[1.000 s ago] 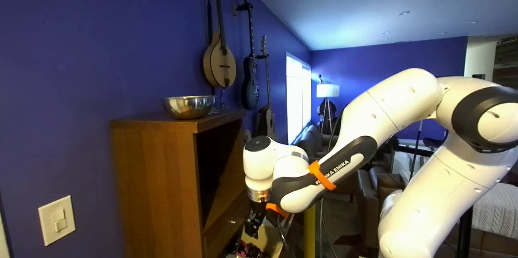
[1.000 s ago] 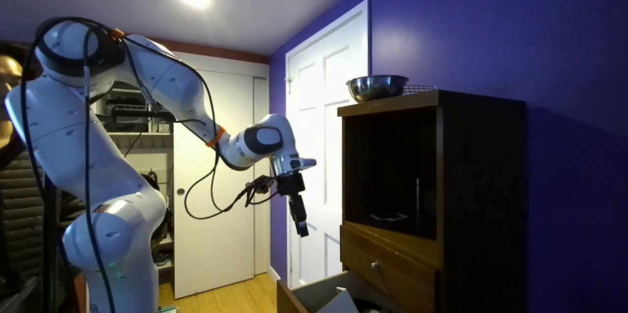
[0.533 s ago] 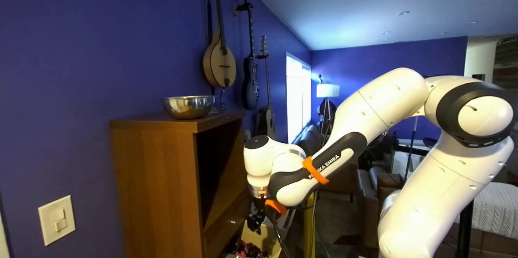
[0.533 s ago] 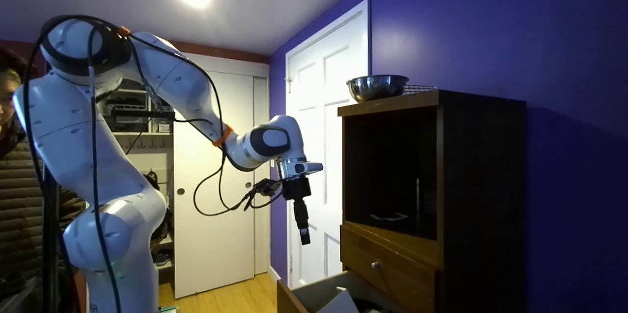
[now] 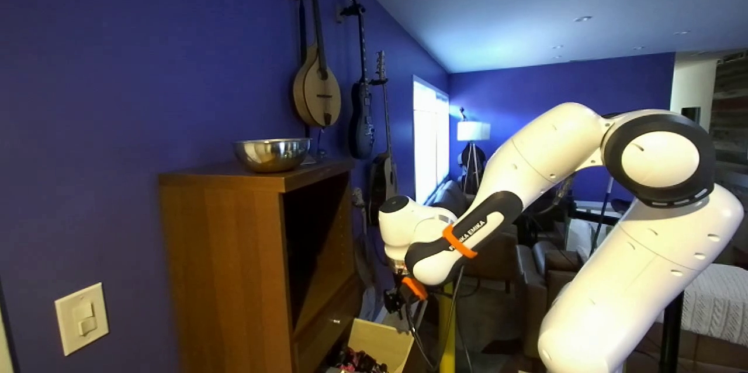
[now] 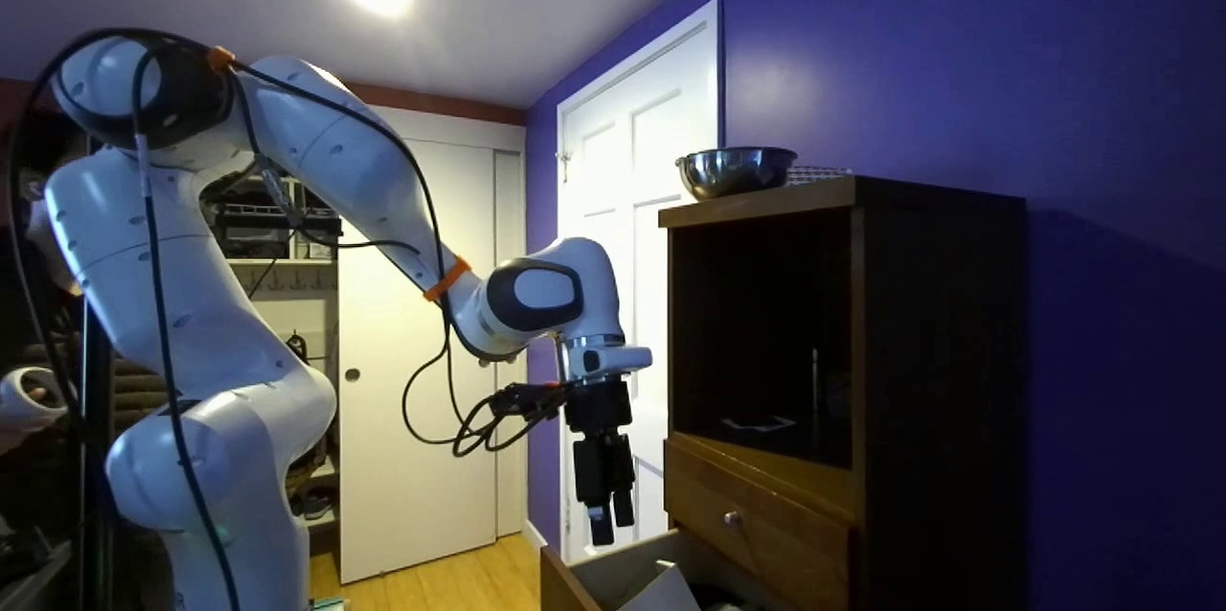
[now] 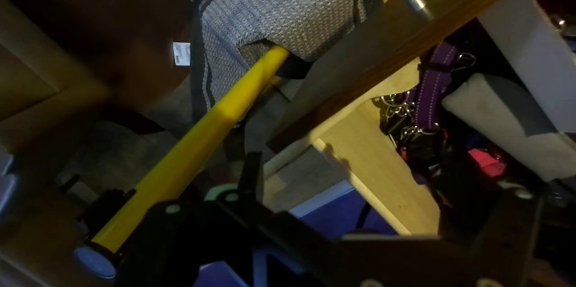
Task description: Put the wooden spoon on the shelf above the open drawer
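Note:
The wooden spoon does not show in any current view. The shelf is the brown board in the cabinet's dark recess, in both exterior views (image 5: 318,303) (image 6: 766,469). The open drawer shows its pale wooden side in an exterior view (image 5: 383,342) and in the wrist view (image 7: 378,156). It also shows at the bottom of an exterior view (image 6: 632,565). Dark straps, purple webbing and metal clips lie in it. My gripper (image 6: 613,520) points down above the open drawer, in front of the cabinet. In the wrist view its fingers (image 7: 388,177) are spread with nothing between them.
A steel bowl (image 5: 272,155) stands on the cabinet's top board (image 6: 766,201). A shut drawer with a knob (image 6: 732,518) lies between shelf and open drawer. A small pale item (image 6: 760,423) lies on the shelf. A yellow pole (image 7: 198,152) stands beside the open drawer.
My gripper has moved lower and turned, so both fingers now show apart in an exterior view. It has shifted away from the cabinet's near side, along the open drawer. The drawer and bowl have not moved.

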`<control>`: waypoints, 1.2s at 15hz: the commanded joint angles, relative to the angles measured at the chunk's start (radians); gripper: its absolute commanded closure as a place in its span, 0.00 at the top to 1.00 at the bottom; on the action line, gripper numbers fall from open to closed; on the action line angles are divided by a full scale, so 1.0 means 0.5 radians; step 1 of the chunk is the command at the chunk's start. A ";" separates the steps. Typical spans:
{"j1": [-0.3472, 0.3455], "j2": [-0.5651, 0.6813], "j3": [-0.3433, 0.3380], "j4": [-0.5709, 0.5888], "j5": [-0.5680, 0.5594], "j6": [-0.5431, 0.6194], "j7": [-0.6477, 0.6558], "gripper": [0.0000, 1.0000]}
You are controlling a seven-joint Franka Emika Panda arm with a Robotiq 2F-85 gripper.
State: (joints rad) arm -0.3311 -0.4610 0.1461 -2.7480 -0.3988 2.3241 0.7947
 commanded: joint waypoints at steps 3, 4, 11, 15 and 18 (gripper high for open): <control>-0.026 0.054 0.000 0.036 -0.043 -0.083 0.325 1.00; -0.040 0.072 -0.041 0.027 -0.031 -0.080 0.379 1.00; -0.132 0.300 -0.213 0.072 -0.023 0.055 0.940 1.00; -0.153 0.416 -0.282 0.141 -0.055 0.191 1.320 1.00; -0.199 0.512 -0.287 0.187 -0.222 0.285 1.709 1.00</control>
State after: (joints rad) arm -0.4069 -0.2707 0.0066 -2.6914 -0.4147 2.4163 1.4641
